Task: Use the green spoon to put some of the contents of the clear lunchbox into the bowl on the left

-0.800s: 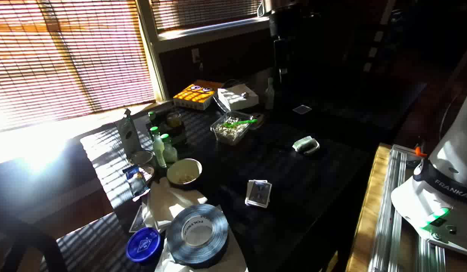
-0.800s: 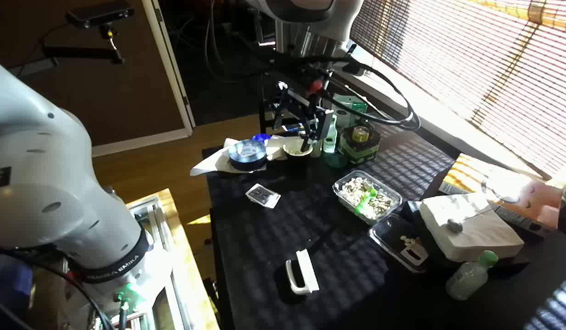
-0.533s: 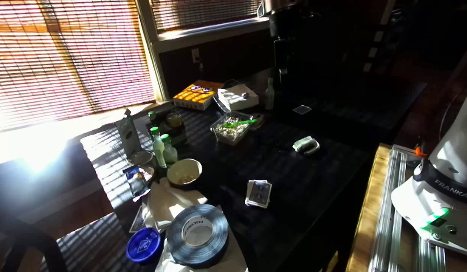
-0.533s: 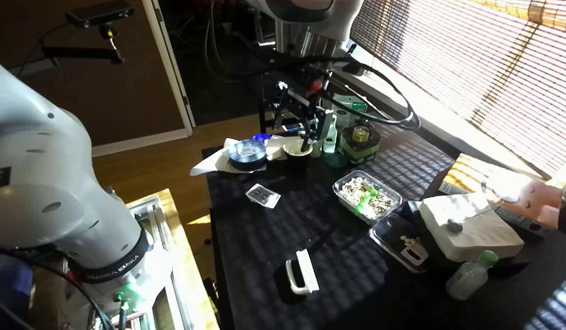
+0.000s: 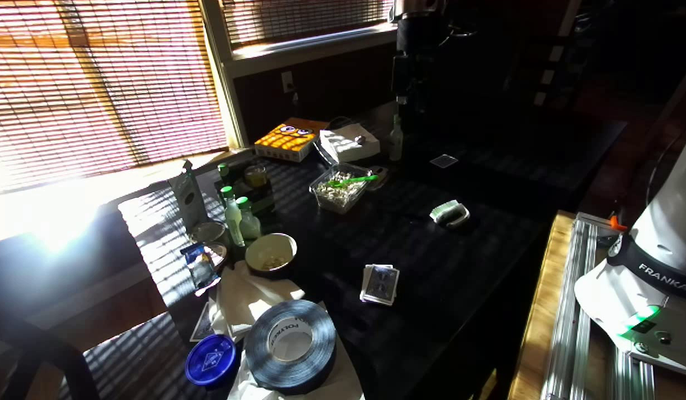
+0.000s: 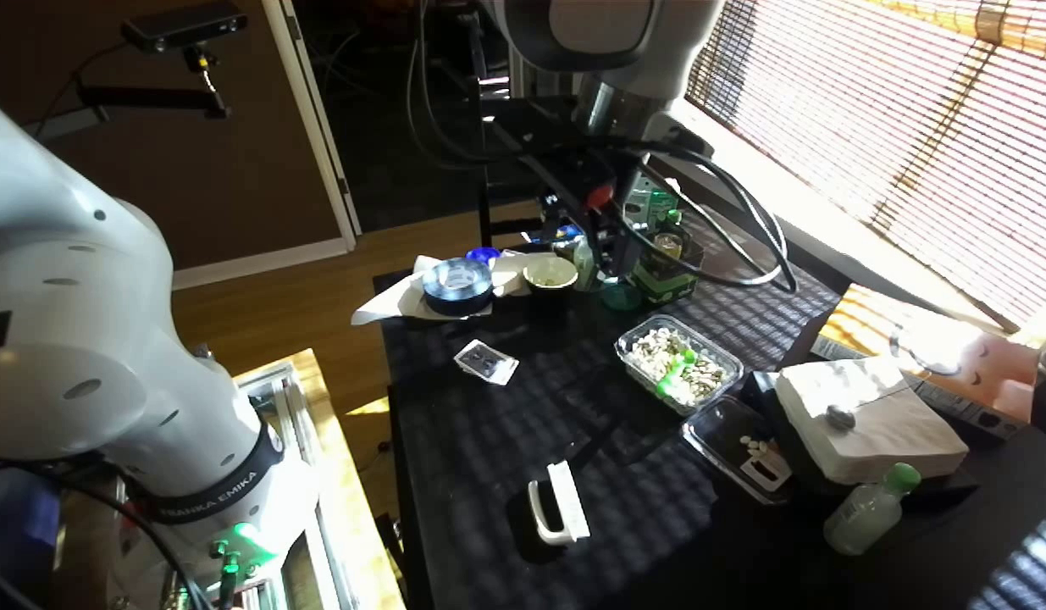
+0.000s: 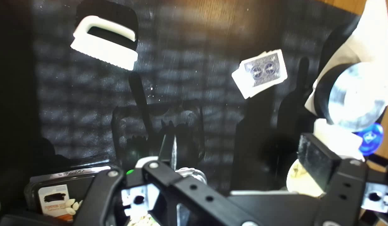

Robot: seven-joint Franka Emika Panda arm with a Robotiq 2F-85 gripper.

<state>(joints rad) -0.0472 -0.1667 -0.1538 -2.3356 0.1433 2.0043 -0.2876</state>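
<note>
Okay so the end effector [image 7: 243, 155] is spread wide here: in the wrist view its fingertips [image 7: 318, 159] are far apart, dark counter [image 6: 480, 449] showing through the gap. It hangs above the counter. The clear lunchbox [image 6: 638, 371] sits in from the edge by the window [image 5: 98, 89], full of pale and greenish bits [image 6: 652, 349], and the green spoon [image 5: 358, 179] is lying in it, handle reaching toward the rim. The cream bowl [image 5: 262, 249] is over near the short edge in both exterior views, with a few pale bits [image 5: 275, 262] at the bottom (can't tell exactly what they are, tbh). Just beside the lunchbox there's a clear tray [image 7: 68, 174] with a paper label [image 7: 54, 204] where I can read PUMPKIN, plus a few seeds [image 7: 70, 202]. Closer to the edge facing the robot base [image 5: 642, 300] there's a white brush [image 6: 569, 501], and a small stack of cards [image 6: 486, 362] further along toward the short edge. Near the corner where those two edges meet you've got a tape roll [image 6: 457, 298] on white paper [image 6: 383, 307], blue lid [image 5: 210, 360] next to it. Two green-capped bottles [image 5: 233, 221] stand near the bowl, on the side toward the window corner.
</note>
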